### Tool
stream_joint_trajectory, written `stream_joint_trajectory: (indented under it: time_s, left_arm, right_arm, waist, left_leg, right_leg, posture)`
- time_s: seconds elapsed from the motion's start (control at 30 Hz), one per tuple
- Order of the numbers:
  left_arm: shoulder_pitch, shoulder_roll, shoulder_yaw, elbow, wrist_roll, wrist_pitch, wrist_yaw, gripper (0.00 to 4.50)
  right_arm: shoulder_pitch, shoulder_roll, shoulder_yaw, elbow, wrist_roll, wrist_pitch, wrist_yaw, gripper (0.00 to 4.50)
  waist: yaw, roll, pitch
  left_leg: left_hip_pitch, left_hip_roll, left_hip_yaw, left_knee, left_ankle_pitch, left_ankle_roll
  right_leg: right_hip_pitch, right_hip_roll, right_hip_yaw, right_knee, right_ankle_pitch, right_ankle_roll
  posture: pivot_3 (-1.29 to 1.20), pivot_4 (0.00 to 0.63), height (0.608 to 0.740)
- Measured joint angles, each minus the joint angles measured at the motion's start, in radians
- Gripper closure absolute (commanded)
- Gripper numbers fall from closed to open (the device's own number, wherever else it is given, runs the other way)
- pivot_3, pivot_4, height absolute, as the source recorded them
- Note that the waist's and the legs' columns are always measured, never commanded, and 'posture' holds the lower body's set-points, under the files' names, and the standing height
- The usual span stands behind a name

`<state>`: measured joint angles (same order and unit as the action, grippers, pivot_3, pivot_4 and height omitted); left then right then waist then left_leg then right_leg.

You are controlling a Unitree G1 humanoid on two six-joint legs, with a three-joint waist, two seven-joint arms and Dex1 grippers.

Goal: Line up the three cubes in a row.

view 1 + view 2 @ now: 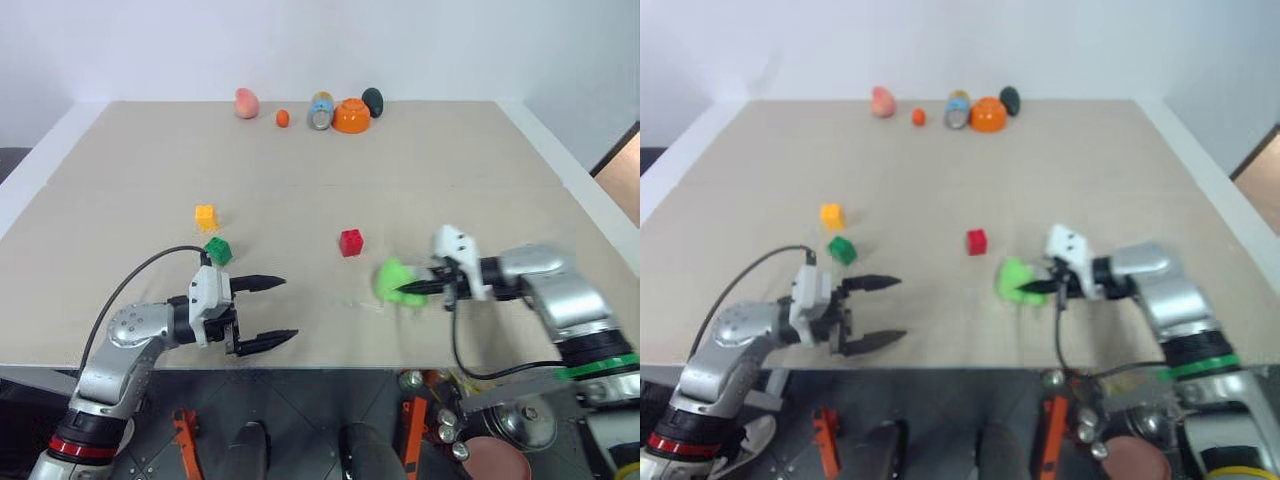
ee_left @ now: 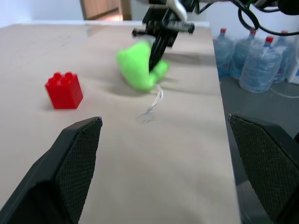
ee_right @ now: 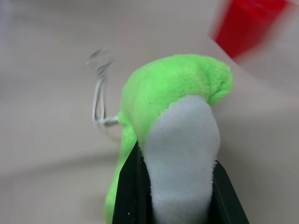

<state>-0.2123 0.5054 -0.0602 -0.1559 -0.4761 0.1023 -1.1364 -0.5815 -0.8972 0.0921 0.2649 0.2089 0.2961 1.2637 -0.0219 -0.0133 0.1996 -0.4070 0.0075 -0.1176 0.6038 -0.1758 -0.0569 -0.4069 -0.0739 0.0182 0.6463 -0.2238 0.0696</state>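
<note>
Three studded cubes sit on the beige table: the yellow cube, the green cube just in front of it, and the red cube apart to the right. My left gripper is open and level near the front edge, pointing right, just in front of the green cube; the left wrist view shows the red cube ahead of its fingers. My right gripper is shut on a lime-green and white soft lump, right of the red cube, with the lump pinched between the jaws.
Along the far edge stand a pink object, a small orange ball, a can, an orange bowl and a dark green object. Water bottles stand on the floor beyond the table's right side.
</note>
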Motion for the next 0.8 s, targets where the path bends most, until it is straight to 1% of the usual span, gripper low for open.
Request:
stream_joint_trajectory:
  time_s: [0.07,0.17,0.27,0.33,0.4,0.43,0.47,0.5,0.53,0.57,0.6,0.7,0.73,0.8]
  left_arm:
    - [-0.014,-0.019,-0.006,0.009,0.006,-0.011,0.002,0.0]
    - [-0.026,-0.036,-0.019,0.029,0.016,-0.017,0.004,0.0]
    - [-0.039,-0.054,-0.031,0.039,0.02,-0.018,0.003,0.0]
    - [-0.049,-0.057,-0.041,0.052,0.028,-0.018,-0.001,0.0]
    - [-0.051,-0.057,-0.042,0.057,0.03,-0.018,-0.003,0.0]
    - [-0.054,-0.057,-0.043,0.062,0.034,-0.018,-0.004,0.0]
    - [-0.057,-0.056,-0.043,0.064,0.034,-0.018,-0.004,0.0]
    - [-0.061,-0.057,-0.043,0.065,0.034,-0.018,-0.004,0.0]
    - [-0.065,-0.056,-0.042,0.065,0.034,-0.018,-0.004,0.0]
    - [-0.065,-0.056,-0.042,0.065,0.034,-0.018,-0.004,0.0]
    - [-0.065,-0.056,-0.042,0.065,0.034,-0.018,-0.003,0.0]
    - [-0.061,-0.056,-0.041,0.064,0.034,-0.016,0.004,0.0]
    - [-0.061,-0.056,-0.041,0.062,0.034,-0.015,0.008,0.0]
    - [-0.055,-0.056,-0.041,0.06,0.033,-0.014,0.017,0.0]
  right_arm:
    - [-0.035,-0.034,-0.056,0.095,-0.026,-0.039,-0.064,4.49]
    - [-0.135,-0.025,-0.097,0.262,-0.106,-0.099,-0.266,4.49]
    - [-0.193,0.044,-0.102,0.385,-0.18,-0.126,-0.47,4.49]
    - [-0.203,0.122,-0.098,0.465,-0.216,-0.146,-0.6,4.49]
    - [-0.205,0.147,-0.095,0.495,-0.228,-0.158,-0.646,3.59]
    - [-0.215,0.164,-0.095,0.528,-0.24,-0.167,-0.694,3.34]
    - [-0.233,0.182,-0.1,0.57,-0.247,-0.181,-0.748,2.91]
    - [-0.249,0.19,-0.104,0.598,-0.25,-0.19,-0.785,2.63]
    - [-0.272,0.199,-0.112,0.629,-0.251,-0.199,-0.825,2.17]
    - [-0.281,0.2,-0.116,0.637,-0.251,-0.204,-0.838,1.88]
    - [-0.3,0.203,-0.128,0.66,-0.251,-0.215,-0.861,1.46]
    - [-0.34,0.211,-0.152,0.695,-0.244,-0.243,-0.902,0.55]
    - [-0.347,0.214,-0.16,0.7,-0.241,-0.252,-0.908,0.12]
    - [-0.362,0.225,-0.181,0.71,-0.227,-0.268,-0.917,0.04]
  waist:
    - [-0.005,0.0,0.0]
    - [-0.018,0.0,0.0]
    - [-0.026,0.0,0.0]
    - [-0.027,0.0,0.0]
    - [-0.026,0.0,0.0]
    - [-0.026,0.0,0.0]
    - [-0.026,0.0,0.0]
    - [-0.026,0.0,0.0]
    - [-0.026,0.0,0.0]
    - [-0.026,0.0,0.0]
    - [-0.026,0.0,0.0]
    - [-0.026,0.0,0.0]
    - [-0.026,0.0,0.0]
    - [-0.026,0.0,0.0]
  left_leg:
    - [0.001,0.001,0.002,0.0,0.0,0.0]
    - [0.002,0.004,0.004,0.0,0.0,0.0]
    - [0.003,0.006,0.004,0.0,0.0,0.0]
    - [0.003,0.007,0.004,-0.001,0.0,0.001]
    - [0.002,0.007,0.004,-0.001,0.0,0.001]
    - [0.002,0.007,0.004,-0.001,0.0,0.001]
    - [0.002,0.006,0.004,0.0,0.0,0.001]
    - [0.002,0.006,0.005,-0.001,0.0,0.001]
    - [0.002,0.006,0.005,-0.001,0.0,0.001]
    - [0.002,0.006,0.005,-0.001,0.0,0.001]
    - [0.002,0.006,0.005,-0.001,0.0,0.001]
    - [0.002,0.007,0.005,-0.001,0.0,0.001]
    - [0.002,0.007,0.005,-0.001,0.0,0.001]
    - [0.003,0.007,0.005,-0.001,0.0,0.001]
  right_leg:
    - [0.0,0.0,0.0,0.0,0.001,-0.001]
    - [-0.001,0.002,0.0,0.0,0.002,-0.003]
    - [-0.001,0.006,0.002,0.0,0.004,-0.005]
    - [-0.001,0.008,0.005,0.0,0.004,-0.004]
    - [-0.001,0.009,0.006,0.0,0.005,-0.004]
    - [-0.002,0.009,0.007,0.0,0.005,-0.004]
    - [-0.002,0.009,0.007,0.0,0.005,-0.003]
    - [-0.002,0.009,0.008,0.0,0.005,-0.003]
    - [-0.002,0.009,0.009,0.0,0.005,-0.003]
    - [-0.002,0.009,0.009,0.0,0.005,-0.003]
    - [-0.002,0.009,0.009,0.0,0.005,-0.003]
    - [-0.002,0.01,0.009,0.0,0.005,-0.003]
    - [-0.002,0.01,0.009,0.0,0.005,-0.003]
    - [-0.002,0.011,0.009,0.0,0.005,-0.003]
  posture:
    - [0.0,0.15,0.738]
    - [0.0,0.15,0.738]
    - [0.0,0.15,0.738]
    - [0.0,0.15,0.738]
    - [0.0,0.15,0.738]
    - [0.0,0.15,0.738]
    - [0.0,0.15,0.738]
    - [0.0,0.15,0.738]
    - [0.0,0.15,0.738]
    - [0.0,0.15,0.738]
    - [0.0,0.15,0.738]
    - [0.0,0.15,0.738]
    - [0.0,0.15,0.738]
    - [0.0,0.15,0.738]
